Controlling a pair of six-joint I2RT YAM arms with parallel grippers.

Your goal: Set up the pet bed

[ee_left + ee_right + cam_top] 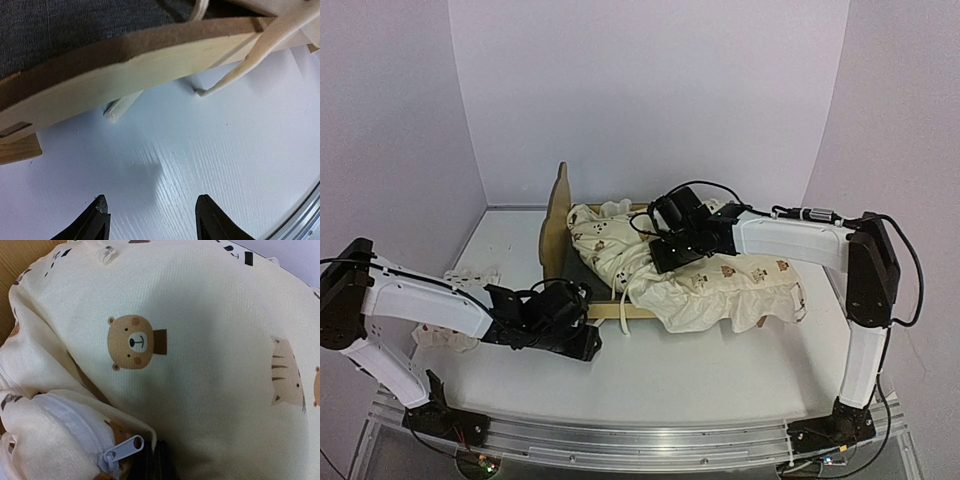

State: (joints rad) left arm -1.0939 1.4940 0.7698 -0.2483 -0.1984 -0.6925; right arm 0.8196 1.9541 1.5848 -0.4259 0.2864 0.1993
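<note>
Pet bed (557, 228) on the bench (720, 380), headboard leftward, cushion (720, 285) heaped across it and spilling off the right end. Left fingers (100, 222): spread, empty, low beside the near rail (125, 70). Right fingers (150, 466): pressed together — probably nipping a cushion fold by the zip (120, 450), though mostly hidden. Best to drag the cushion leftward, low and slow; steady the frame with the left — flatten before letting go.

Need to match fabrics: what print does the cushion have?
The cushion is cream with brown bear faces and striped tan animals; right wrist view shows it best.
</note>
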